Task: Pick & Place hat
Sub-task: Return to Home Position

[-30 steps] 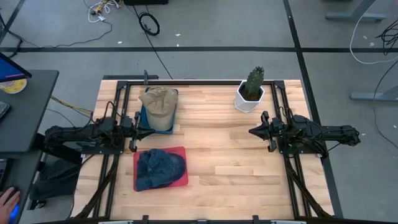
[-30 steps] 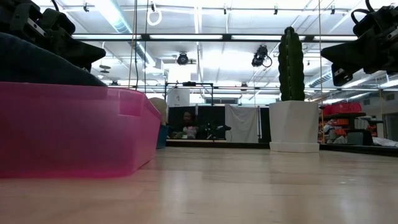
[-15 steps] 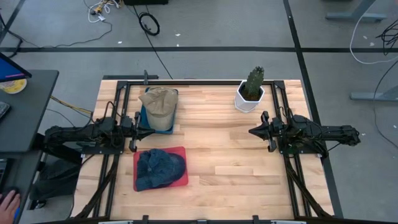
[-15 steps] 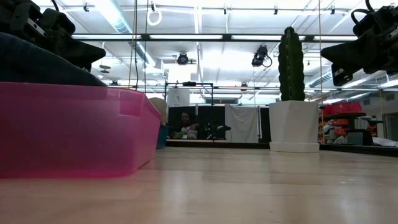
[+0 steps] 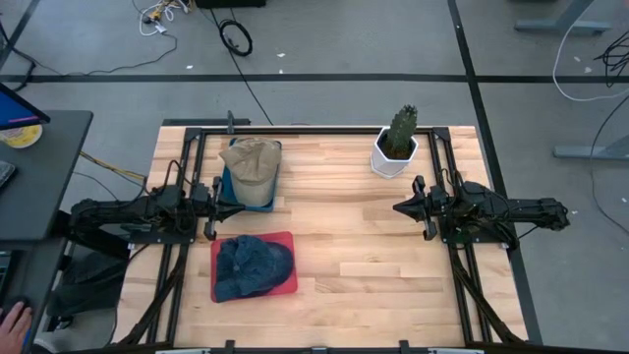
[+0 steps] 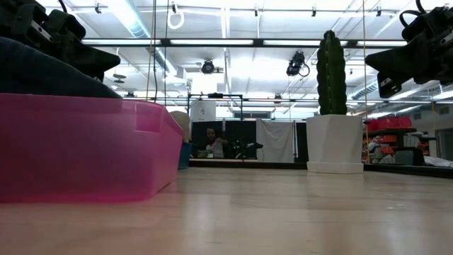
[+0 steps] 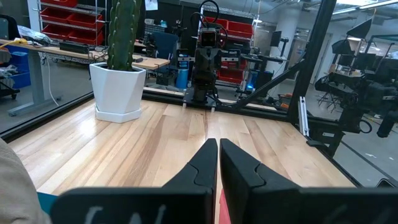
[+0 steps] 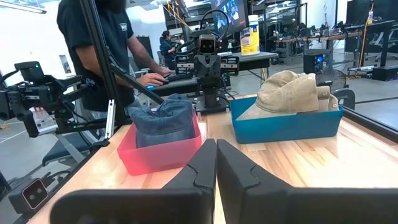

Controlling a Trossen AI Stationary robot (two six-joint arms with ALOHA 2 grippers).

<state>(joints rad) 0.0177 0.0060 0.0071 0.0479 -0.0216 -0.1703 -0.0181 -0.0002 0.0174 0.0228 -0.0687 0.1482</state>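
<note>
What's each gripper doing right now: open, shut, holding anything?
Left gripper: shut, empty, beside the blue bin.
Right gripper: shut, empty, near the cactus pot.

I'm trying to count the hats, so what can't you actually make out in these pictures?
High view: the blue cap heap in the pink bin covers whatever lies beneath.
Low view: the pink bin's wall hides most of the blue bin.
Left wrist view: the brown cap is cut off by the edge.

tan cap (image 8: 289,92), blue bin (image 8: 286,127), dark blue cap (image 8: 165,121), pink bin (image 8: 158,155), white pot (image 7: 118,90)
</note>
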